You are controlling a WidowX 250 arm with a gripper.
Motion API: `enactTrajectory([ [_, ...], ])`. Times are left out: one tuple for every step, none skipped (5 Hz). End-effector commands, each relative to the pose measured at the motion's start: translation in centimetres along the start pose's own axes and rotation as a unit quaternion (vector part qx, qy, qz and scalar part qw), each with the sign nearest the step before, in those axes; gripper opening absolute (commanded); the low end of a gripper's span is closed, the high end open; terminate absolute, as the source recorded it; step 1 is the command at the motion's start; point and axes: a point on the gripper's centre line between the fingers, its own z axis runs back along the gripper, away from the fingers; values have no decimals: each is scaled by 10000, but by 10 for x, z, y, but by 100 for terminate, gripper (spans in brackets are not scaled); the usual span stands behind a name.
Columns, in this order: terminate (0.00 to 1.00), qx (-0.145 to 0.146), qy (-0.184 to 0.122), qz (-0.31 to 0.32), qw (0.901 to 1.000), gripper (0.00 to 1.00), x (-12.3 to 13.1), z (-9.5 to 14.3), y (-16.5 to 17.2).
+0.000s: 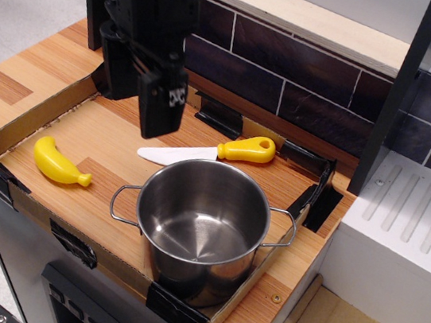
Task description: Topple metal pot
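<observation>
The metal pot (200,228) stood upright at the near right corner of the cardboard-edged wooden tabletop (115,135), just in front of a yellow-handled knife (209,152). The black gripper (158,109) hung above the tabletop behind the pot, touching nothing; its jaws were parted. A toy banana (59,162) lay to the left.

Your arm enters from the top left, black, wrist pointing down. Your claw (158,113) hangs in the air, fingers aimed downward, holding nothing. Its fingers are parted.
</observation>
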Motion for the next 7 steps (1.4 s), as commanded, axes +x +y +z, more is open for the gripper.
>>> enactTrajectory([
  [0, 472, -228, -53, 9986, 100, 8, -20, -7],
  [0, 410, -157, -31, 9990, 100, 12, -32, -11],
  [0, 361, -102, -53, 9993, 100, 14, -39, -14],
  [0, 356, -77, -71, 9993, 100, 14, -42, -16],
  [0, 377, -51, -88, 9992, 0, 13, -47, -19],
  [0, 467, -43, -113, 9988, 0, 14, -53, -19],
  [0, 517, -26, -146, 9986, 0, 14, -55, -20],
])
